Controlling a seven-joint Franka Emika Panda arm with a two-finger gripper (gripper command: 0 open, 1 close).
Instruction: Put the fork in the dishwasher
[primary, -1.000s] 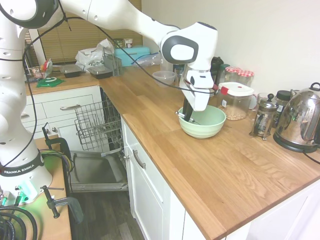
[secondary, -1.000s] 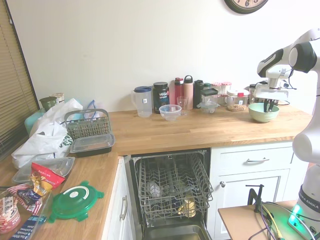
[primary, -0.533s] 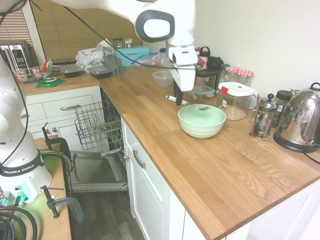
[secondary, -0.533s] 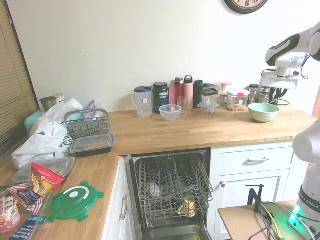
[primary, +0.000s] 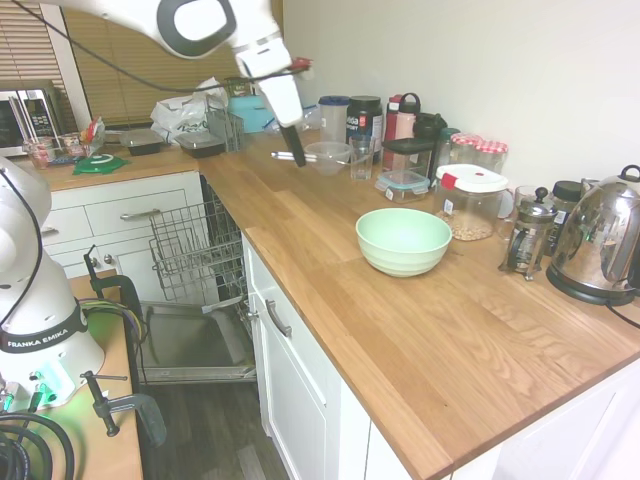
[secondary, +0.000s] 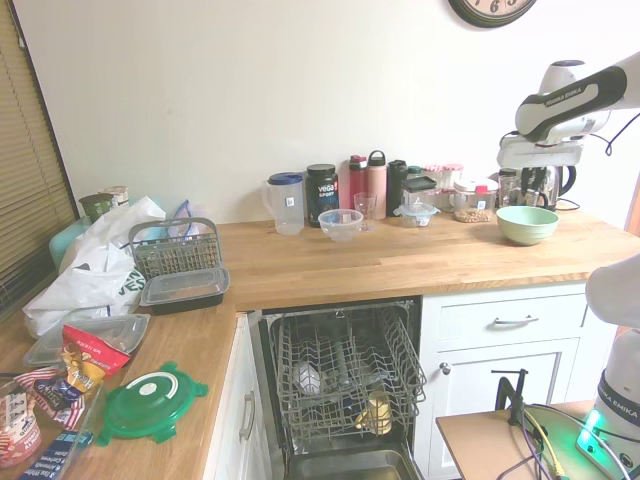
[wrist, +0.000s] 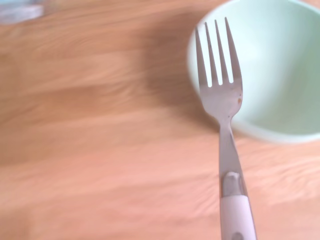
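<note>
Lifted from the mint bowl (primary: 403, 240), the end effector (primary: 296, 156) grips the fork (wrist: 220, 105) above the wooden countertop (primary: 430, 330).

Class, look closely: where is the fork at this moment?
In the first exterior view the fork is held level in the gripper, in the air over the wooden counter, in front of the clear bowl and away from the mint-green bowl.

"FRANKA EMIKA" stands on the white robot arm's base (primary: 35, 340); "VEGA SPORT" on the black cylindrical tub (secondary: 322, 194).
</note>
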